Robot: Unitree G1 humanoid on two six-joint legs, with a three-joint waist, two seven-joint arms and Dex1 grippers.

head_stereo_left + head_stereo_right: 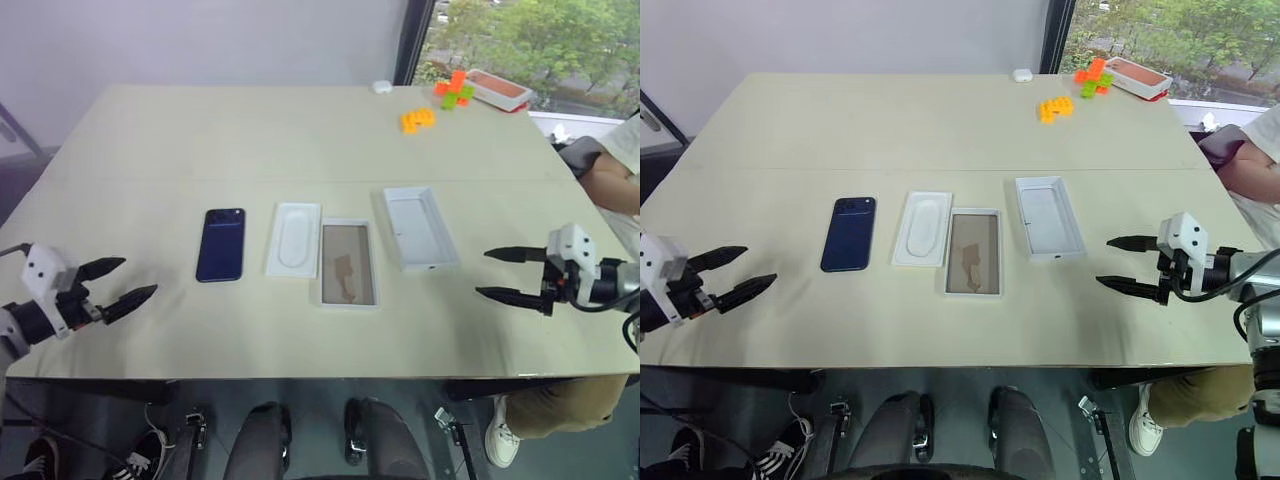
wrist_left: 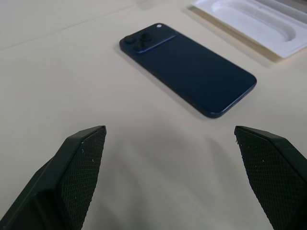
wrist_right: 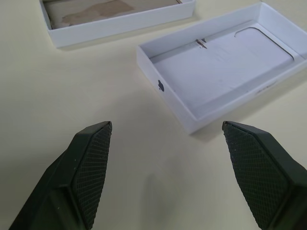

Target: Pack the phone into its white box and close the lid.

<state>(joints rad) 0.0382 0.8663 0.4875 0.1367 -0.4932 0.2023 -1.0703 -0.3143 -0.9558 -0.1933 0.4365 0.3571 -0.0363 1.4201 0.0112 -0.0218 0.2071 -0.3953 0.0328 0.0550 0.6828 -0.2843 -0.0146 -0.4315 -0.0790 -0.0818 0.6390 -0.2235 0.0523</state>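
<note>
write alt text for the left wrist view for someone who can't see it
A dark navy phone lies back-up on a beige table, its camera cluster at the far corner, untouched. The left gripper is open in the foreground, its two black textured fingers spread wide short of the phone. A white insert with an oval recess sits beyond the phone.

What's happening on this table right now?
Nothing is held yet. The phone lies camera side up on the table, beside the white insert, the white box and the lid lying open side up. The left hand and right hand hover open at the table's sides.
</note>
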